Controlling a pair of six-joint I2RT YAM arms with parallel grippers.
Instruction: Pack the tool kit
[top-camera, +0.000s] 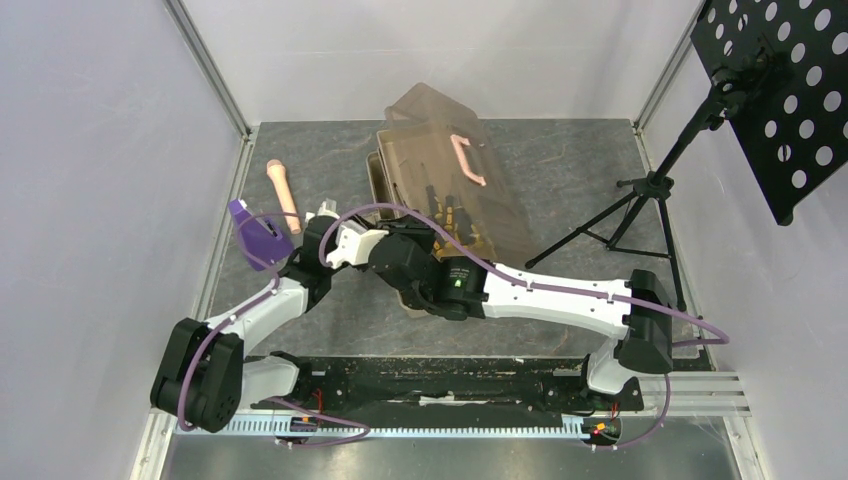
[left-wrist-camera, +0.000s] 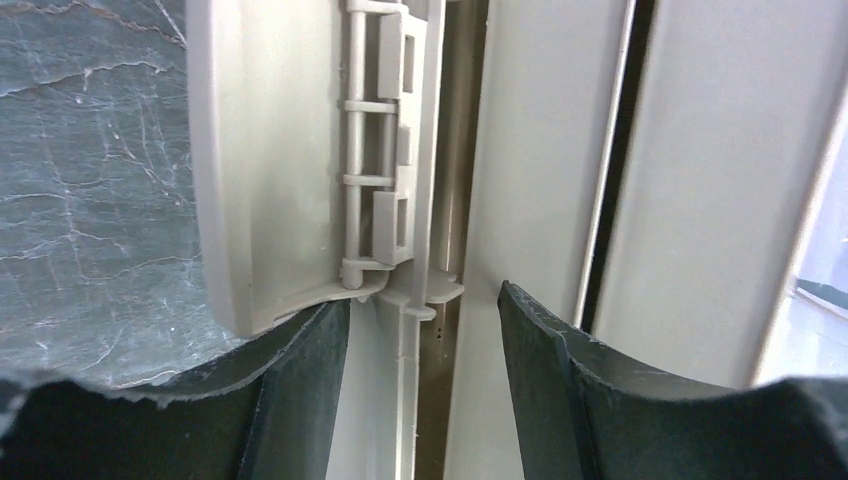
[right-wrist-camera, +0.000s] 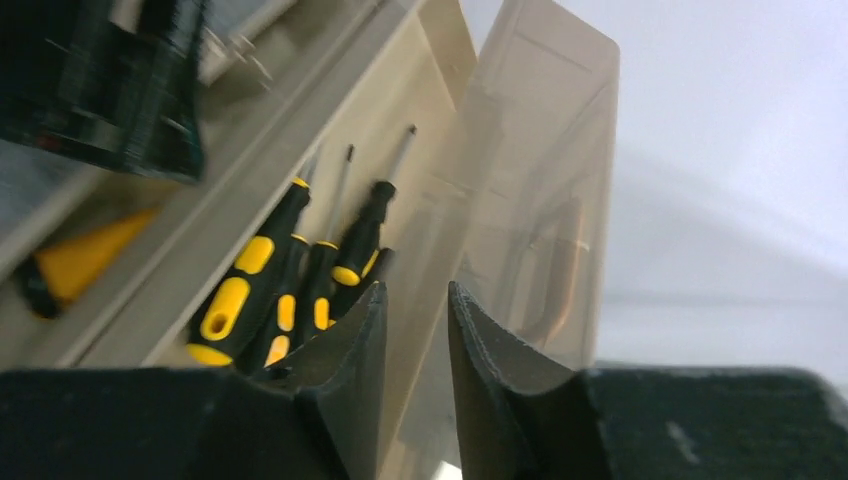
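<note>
Toolbox (top-camera: 432, 150), mid-bench (top-camera: 575, 165), trays out, screwdrivers (right-wrist-camera: 285, 290) lying in one. My left jaws stand half-wide astride its latch (left-wrist-camera: 375, 150) edge, likely to fold it shut; my right jaws sit narrow around the clear lid's edge, grip I cannot tell.
</note>
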